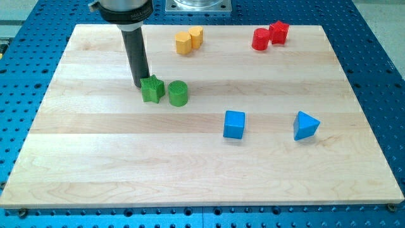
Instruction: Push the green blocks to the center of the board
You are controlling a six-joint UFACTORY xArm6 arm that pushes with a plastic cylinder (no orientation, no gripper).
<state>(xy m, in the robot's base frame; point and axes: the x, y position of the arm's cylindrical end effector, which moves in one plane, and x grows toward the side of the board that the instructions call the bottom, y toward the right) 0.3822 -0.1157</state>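
The rod comes down from the view's top left, and my tip [140,85] sits right against the upper-left edge of the green star block [152,89] — touching it, as far as I can see. There is no pincer here, only the rod. Just to the view's right stands the green cylinder [178,94], close beside the star, with a thin gap between them. Both greens lie left of the middle of the wooden board [190,164], in its upper half. Two yellow blocks [188,40] and two red blocks [269,35] huddle near the top edge; a blue cube [234,124] and a blue triangular block [305,126] rest toward the right.

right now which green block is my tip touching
The green star-shaped block, at the view's left of the pair; my tip meets its left edge. The green cylinder sits beyond it.
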